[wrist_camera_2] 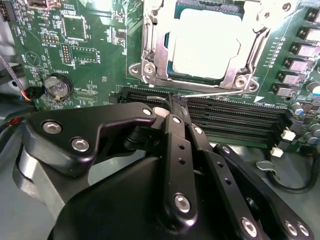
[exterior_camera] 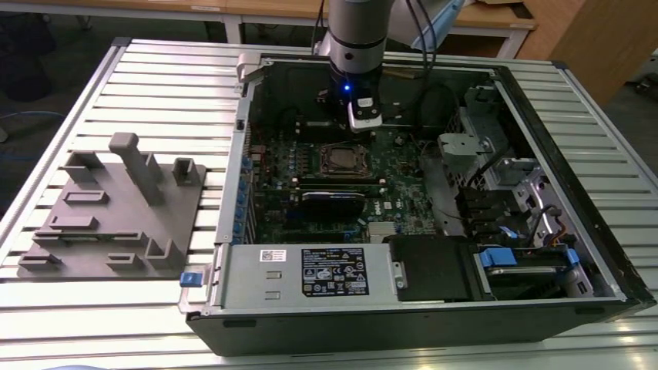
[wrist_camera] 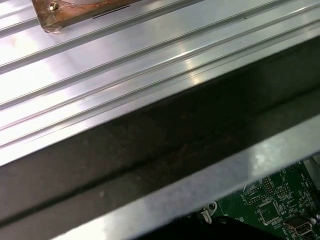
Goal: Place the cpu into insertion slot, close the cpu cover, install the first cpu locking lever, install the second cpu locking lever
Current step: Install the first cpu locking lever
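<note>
The cpu lies flat in the insertion slot, its silver top showing through the cut-out of the cpu cover, which lies down over it. A thin wire locking lever runs along the socket's edge beside the memory slots. My gripper has its black fingers pressed together, and their tips meet one end of that lever. I cannot tell whether the lever is pinched or only touched. In the exterior view my gripper hangs inside the open case, just beyond the socket.
Long black memory slots and a coin battery sit near the fingers. A black card, power supply and drive cage crowd the case. A grey fixture lies on the slatted table.
</note>
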Controlling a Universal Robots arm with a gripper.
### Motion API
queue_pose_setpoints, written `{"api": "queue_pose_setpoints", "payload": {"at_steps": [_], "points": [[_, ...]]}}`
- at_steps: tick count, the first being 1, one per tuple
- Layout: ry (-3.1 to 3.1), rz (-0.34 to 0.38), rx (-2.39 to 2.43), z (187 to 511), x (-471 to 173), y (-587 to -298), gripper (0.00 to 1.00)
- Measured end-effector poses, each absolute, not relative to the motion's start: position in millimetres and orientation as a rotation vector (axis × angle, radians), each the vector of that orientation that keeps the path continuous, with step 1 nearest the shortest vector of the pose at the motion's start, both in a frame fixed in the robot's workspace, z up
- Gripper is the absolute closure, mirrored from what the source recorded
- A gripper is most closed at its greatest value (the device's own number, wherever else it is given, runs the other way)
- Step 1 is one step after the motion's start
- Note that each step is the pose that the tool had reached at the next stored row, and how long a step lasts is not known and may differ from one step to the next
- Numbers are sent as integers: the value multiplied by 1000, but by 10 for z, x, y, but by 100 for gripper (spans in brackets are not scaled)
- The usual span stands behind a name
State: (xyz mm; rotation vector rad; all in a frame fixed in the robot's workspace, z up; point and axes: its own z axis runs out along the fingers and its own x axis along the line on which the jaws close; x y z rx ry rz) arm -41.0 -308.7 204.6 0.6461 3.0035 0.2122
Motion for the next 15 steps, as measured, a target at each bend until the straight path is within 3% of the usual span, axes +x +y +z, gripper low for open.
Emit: {"api": "queue_pose_setpoints", "payload": {"at_steps": [15], "points": [[3001, 209, 654, 2023, -406, -3082, 90]]}}
